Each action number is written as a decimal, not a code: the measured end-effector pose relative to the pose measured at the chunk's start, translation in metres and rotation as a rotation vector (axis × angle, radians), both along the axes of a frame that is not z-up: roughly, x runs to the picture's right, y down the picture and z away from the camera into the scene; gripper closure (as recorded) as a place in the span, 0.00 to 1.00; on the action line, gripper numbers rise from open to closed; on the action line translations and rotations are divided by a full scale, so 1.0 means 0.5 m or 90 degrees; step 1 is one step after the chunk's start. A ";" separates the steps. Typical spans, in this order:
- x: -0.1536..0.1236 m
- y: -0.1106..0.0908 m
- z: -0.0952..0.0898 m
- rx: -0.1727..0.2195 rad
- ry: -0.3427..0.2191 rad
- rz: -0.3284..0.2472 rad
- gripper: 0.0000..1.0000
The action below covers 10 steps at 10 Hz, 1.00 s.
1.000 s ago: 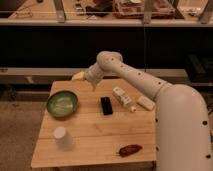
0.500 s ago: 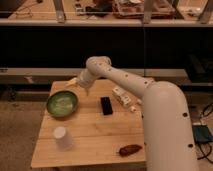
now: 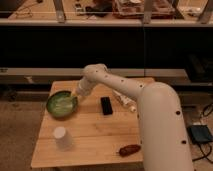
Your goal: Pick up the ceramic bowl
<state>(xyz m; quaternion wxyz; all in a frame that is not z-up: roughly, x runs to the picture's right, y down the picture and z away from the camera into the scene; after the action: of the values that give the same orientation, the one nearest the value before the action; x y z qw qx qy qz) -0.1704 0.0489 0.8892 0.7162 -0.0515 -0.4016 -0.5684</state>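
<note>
The ceramic bowl (image 3: 60,104) is round, shallow and green with a darker rim. It sits on the left part of the wooden table (image 3: 95,137). My gripper (image 3: 75,97) is at the end of the white arm, just above the bowl's right rim and pointing down towards it. The arm reaches in from the right and covers the table's right side.
An upturned white cup (image 3: 61,137) stands near the front left of the table. A black flat object (image 3: 106,105) lies right of the bowl, with a white packet (image 3: 125,100) beyond it. A brown item (image 3: 130,149) lies at the front right edge. Dark shelving stands behind the table.
My gripper has moved down towards the bowl's right rim. The bowl and cup have not moved.
</note>
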 end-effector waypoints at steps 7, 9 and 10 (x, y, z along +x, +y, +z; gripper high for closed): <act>-0.008 0.029 0.038 -0.001 0.017 -0.010 0.50; -0.013 0.039 0.045 -0.001 0.017 -0.012 0.50; -0.017 0.045 0.047 -0.002 0.017 -0.014 0.50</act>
<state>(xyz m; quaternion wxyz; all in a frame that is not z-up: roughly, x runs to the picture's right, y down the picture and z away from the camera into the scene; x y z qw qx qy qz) -0.1788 0.0712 0.9128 0.7151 -0.0644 -0.3923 -0.5750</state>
